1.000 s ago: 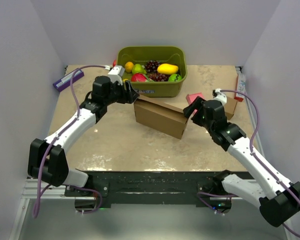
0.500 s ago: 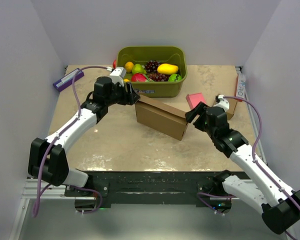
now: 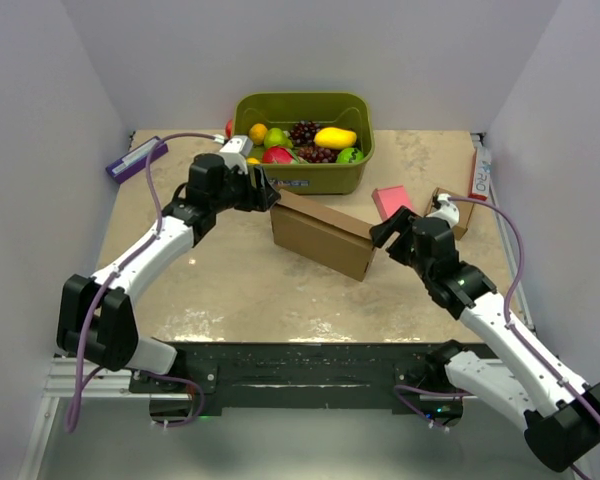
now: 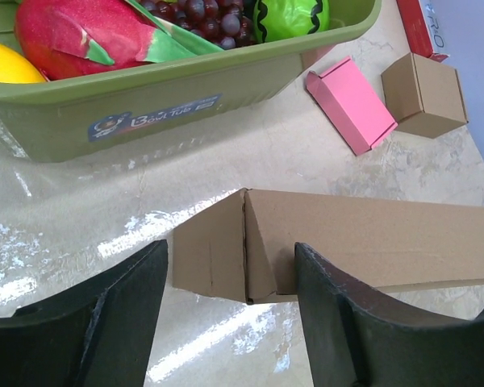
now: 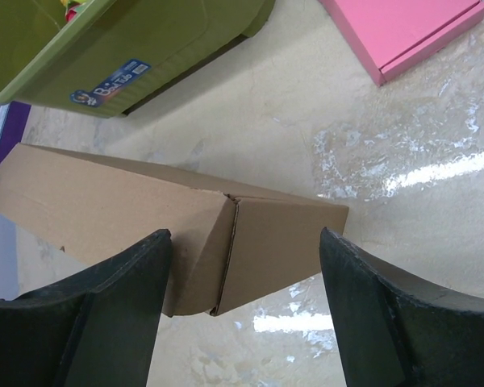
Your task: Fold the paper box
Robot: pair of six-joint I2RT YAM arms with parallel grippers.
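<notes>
On the counter (image 3: 240,290), the paper box (image 3: 323,235) looks nearly folded, its end flaps untucked; left fingers (image 4: 121,322) and right fingers (image 5: 371,322) stand wide, empty.

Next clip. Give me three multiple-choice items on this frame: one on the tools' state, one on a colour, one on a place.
1. The left tool and right tool, at the ends of the paper box, are: A) both shut B) both open C) left open, right shut.
2. The basket holding fruit is: A) olive green B) blue C) white.
3. The pink block lies: A) inside the basket B) on the paper box C) on the table beside the small cardboard box.
Key: 1 B, each wrist view shows the jaws wide apart; 2 A, its walls are olive green; 3 C, it lies flat next to that box.
</notes>
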